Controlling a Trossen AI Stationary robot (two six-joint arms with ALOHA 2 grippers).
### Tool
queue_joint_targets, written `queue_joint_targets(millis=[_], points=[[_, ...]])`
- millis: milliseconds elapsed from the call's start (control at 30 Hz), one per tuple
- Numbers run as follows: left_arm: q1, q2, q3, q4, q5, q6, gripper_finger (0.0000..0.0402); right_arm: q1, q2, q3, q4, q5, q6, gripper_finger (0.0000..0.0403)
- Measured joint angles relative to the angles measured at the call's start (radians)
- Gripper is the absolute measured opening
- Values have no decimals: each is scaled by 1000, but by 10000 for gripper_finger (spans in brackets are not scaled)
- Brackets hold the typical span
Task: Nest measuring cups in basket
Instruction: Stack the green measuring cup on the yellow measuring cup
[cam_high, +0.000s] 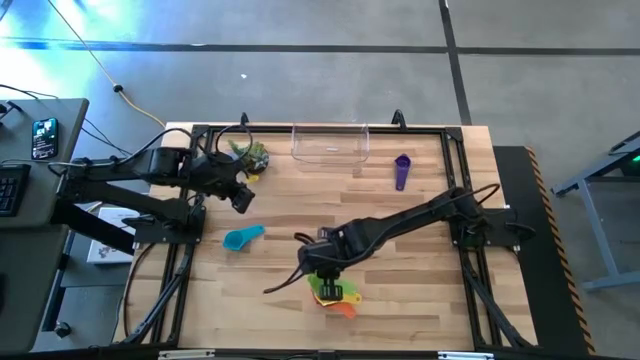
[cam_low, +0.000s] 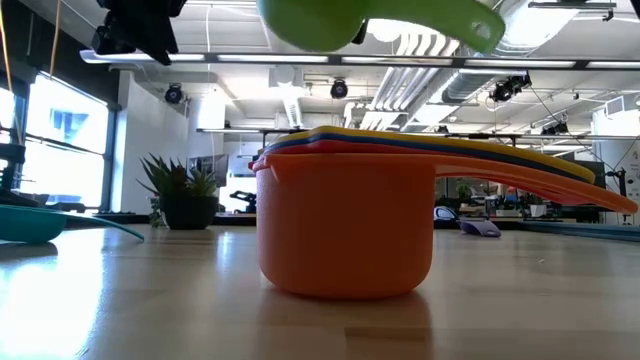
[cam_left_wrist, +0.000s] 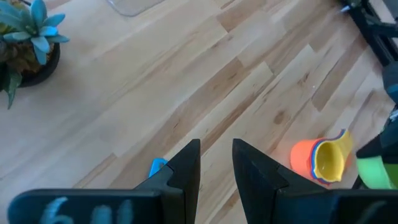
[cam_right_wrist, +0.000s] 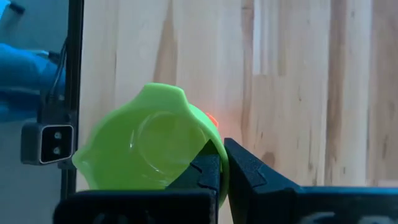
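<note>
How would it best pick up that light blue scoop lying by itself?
Probably by the flat handle, coming straight down. The light blue cup lies alone on the table, its handle pointing toward the basket, with bare wood around it for the nearby left gripper.

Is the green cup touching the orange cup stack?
Apart. In the low view the green cup hangs above the orange cup stack, with background showing between them.
</note>
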Motion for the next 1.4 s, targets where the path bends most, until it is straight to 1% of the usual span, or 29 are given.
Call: queue_joint_targets(millis=[200,400,567,767,867,1133,1400], points=[[-38,42,-1,7,-10,-3,85,4,43,0,-1,-15,-53,0],[-79,102,0,7,-53,-25,85,3,83,0,1,-94,-131,0],[-90,147,0,6,-53,-25,85,-2,94,0,13,-130,-185,0],[-90,179,0,15,-52,-25,85,-3,111,0,9,-129,-229,0],[-90,185,0,22,-51,-25,85,-6,124,0,3,-112,-239,0],[-107,182,0,30,-51,-25,85,-14,146,0,-23,-98,-236,0],[-129,182,0,31,-51,-25,85,-13,150,0,-24,-100,-194,0]])
